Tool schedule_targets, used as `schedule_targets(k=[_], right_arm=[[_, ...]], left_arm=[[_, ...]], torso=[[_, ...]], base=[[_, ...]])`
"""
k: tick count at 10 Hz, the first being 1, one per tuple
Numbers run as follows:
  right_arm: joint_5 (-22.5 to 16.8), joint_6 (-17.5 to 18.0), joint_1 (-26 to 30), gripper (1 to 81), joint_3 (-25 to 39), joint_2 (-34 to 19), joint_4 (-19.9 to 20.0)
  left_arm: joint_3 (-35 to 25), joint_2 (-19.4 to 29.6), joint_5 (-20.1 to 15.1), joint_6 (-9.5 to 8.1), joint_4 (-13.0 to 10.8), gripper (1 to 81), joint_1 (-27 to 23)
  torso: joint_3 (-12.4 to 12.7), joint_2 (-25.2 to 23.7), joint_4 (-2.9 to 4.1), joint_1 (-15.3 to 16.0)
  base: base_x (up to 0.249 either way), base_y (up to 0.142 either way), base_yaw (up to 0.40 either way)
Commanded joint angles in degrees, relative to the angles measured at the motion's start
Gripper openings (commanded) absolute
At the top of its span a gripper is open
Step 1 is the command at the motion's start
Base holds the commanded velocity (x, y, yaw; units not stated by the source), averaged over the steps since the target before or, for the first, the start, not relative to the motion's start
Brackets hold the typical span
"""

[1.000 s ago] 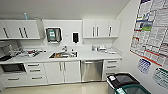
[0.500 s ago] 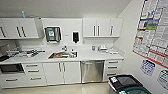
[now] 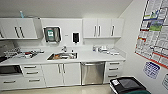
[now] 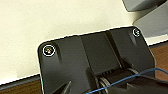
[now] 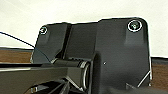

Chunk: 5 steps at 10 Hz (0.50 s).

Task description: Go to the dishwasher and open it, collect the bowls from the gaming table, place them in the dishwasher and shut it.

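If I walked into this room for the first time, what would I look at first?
Probably the shiny steel dishwasher, shut, under the white counter among white cabinet doors, just right of the sink. Next, the wall of colourful posters on the right, and the dark bin on the floor below them.

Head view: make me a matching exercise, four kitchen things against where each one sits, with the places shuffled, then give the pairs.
Things:
1. dishwasher
2. sink
3. posters
4. black bin

Places:
A. on the right-hand wall
B. on the floor at the lower right
C. under the counter, between white cabinet doors and a stack of drawers
D. set into the countertop

Pairs: 1-C, 2-D, 3-A, 4-B
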State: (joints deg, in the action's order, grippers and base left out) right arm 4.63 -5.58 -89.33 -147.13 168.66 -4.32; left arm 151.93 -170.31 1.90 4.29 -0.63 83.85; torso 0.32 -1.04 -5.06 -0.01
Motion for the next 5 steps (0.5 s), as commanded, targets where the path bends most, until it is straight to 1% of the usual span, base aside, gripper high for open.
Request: schedule_targets(k=[1,5], right_arm=[[-2.7,-0.22,2.79,81.1,0.36,-0.4,0.01],[-2.7,-0.22,2.8,81.1,0.36,-0.4,0.01]], left_arm=[[-0.14,0.32,-2.6,0.1,0.02,81.1,-3.55],[-0.23,0.41,-2.6,0.1,-0.07,81.1,-3.55]], torso=[[0.0,0.0,0.0,0.01],[0.0,0.02,0.0,0.01]], base=[[0.127,0.0,0.0],[0.134,0.0,0.0]])
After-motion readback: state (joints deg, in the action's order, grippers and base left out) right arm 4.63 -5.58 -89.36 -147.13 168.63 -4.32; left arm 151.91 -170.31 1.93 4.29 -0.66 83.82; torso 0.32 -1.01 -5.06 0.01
